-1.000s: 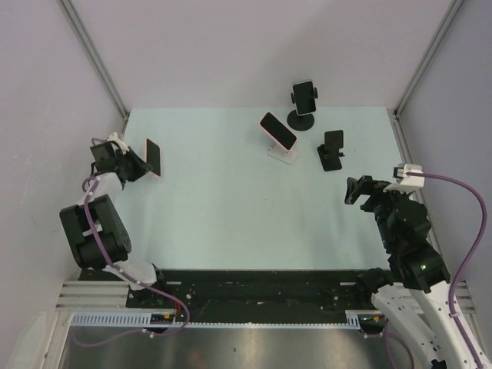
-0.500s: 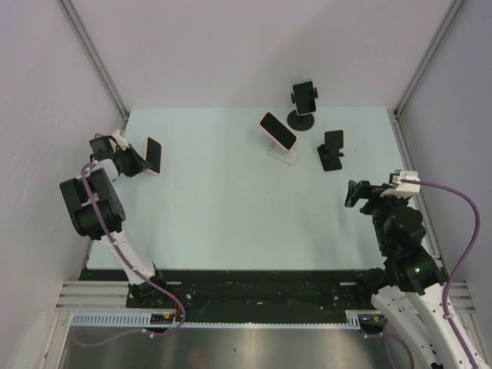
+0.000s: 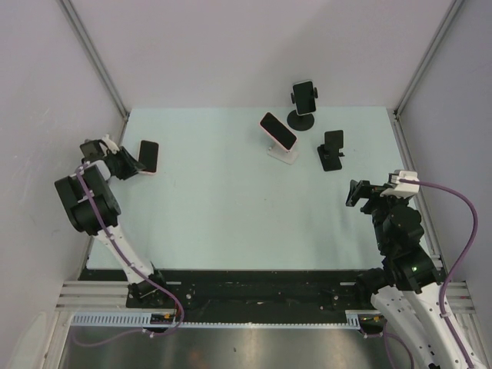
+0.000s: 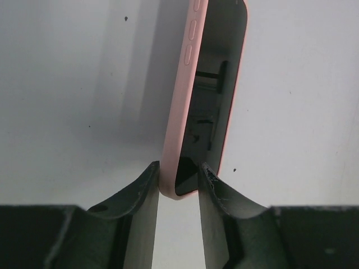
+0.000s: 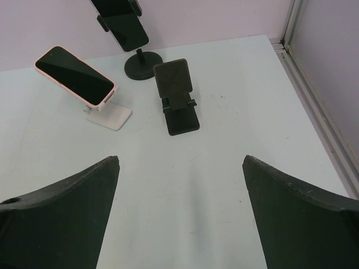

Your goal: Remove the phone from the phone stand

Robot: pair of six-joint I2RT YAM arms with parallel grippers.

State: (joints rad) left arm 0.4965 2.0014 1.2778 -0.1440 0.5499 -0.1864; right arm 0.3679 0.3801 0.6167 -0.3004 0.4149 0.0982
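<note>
My left gripper [image 3: 132,163] is opening around the lower end of a pink-cased phone [image 3: 148,157] at the table's far left edge. In the left wrist view the phone [image 4: 205,95] runs up from between the fingers [image 4: 178,179], pink side edge and dark screen showing. I cannot tell if it touches the table. An empty black phone stand [image 3: 333,150] stands at the back right and also shows in the right wrist view [image 5: 178,95]. My right gripper [image 3: 355,192] is open and empty near the right edge, its jaws [image 5: 180,162] wide apart over bare table.
A second pink phone [image 3: 277,131] leans on a white stand [image 3: 283,155] at the back middle. A black phone [image 3: 304,98] is clamped on a round-base stand behind it. Grey walls close the table on three sides.
My left gripper has come down with the pink phone, and the left arm is still near the left wall. The right arm has barely shifted.
</note>
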